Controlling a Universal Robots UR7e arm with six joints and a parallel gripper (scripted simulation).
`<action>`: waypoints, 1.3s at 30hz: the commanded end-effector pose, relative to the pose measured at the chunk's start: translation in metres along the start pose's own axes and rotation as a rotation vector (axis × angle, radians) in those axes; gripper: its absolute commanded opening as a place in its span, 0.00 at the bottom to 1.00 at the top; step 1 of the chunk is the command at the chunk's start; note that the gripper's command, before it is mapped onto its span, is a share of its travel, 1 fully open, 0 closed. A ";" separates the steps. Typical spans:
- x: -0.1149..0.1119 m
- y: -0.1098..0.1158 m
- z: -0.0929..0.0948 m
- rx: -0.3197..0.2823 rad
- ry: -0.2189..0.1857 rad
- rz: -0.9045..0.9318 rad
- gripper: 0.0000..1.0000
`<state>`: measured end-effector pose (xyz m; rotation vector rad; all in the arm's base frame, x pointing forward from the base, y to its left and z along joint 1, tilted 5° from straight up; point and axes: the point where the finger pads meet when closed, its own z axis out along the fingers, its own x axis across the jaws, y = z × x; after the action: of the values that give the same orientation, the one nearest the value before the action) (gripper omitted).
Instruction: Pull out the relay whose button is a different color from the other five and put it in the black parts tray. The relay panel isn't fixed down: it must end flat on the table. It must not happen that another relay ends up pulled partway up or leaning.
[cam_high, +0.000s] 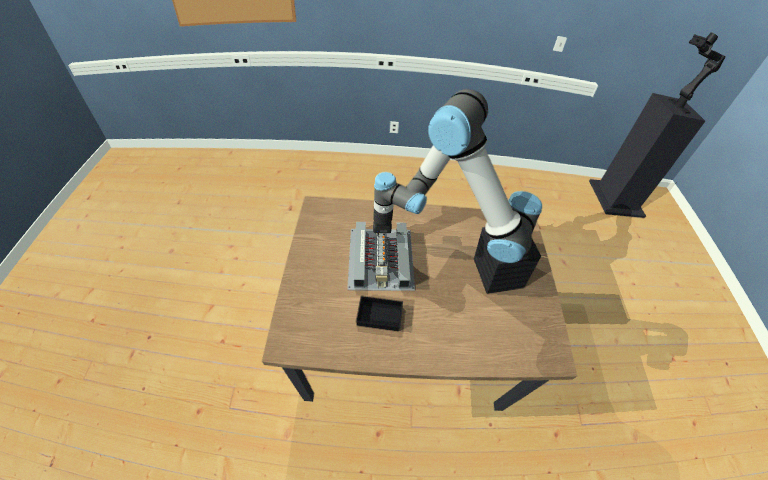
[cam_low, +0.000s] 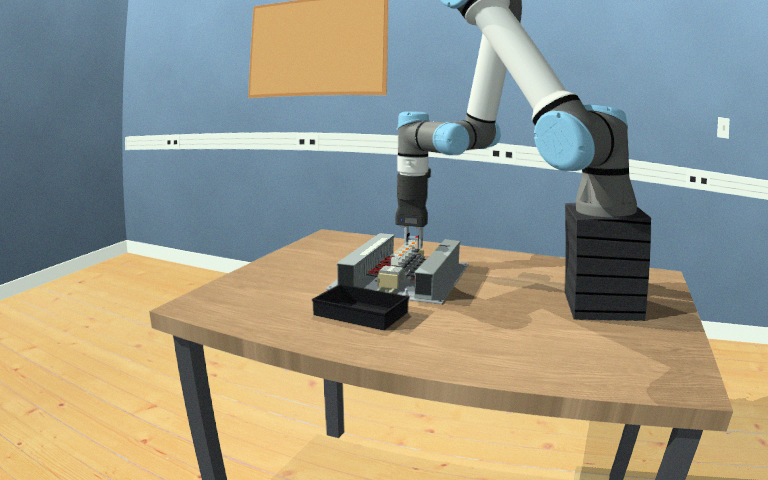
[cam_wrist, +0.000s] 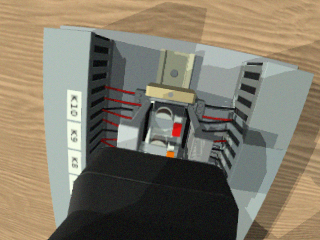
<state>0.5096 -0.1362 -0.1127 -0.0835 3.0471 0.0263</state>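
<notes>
The grey relay panel (cam_high: 357, 266) (cam_low: 438, 271) (cam_wrist: 67, 60) lies flat on the table with a row of relays between two slotted wire ducts. My gripper (cam_high: 382, 230) (cam_low: 413, 240) (cam_wrist: 167, 117) points straight down over the far end of the row and is shut on the relay with the red button (cam_wrist: 175, 130). A neighbouring relay's orange button (cam_wrist: 171, 154) shows just behind it. I cannot tell whether the gripped relay has risen from its socket. The black parts tray (cam_high: 378, 325) (cam_low: 351, 312) stands empty in front of the panel's near end.
A beige block (cam_high: 381, 277) (cam_low: 389, 278) (cam_wrist: 176, 70) sits at the near end of the relay row. The arm's black pedestal (cam_high: 505, 266) (cam_low: 607, 266) stands on the table to the right. A black column (cam_high: 645, 152) stands on the floor at the far right.
</notes>
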 end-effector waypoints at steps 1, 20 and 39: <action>0.000 0.000 -0.003 0.001 -0.001 0.000 0.00; -0.001 0.000 -0.025 0.001 -0.001 0.000 0.00; -0.001 0.000 -0.055 0.001 -0.001 0.000 0.00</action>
<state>0.5052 -0.1371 -0.0638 -0.0834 3.0473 0.0265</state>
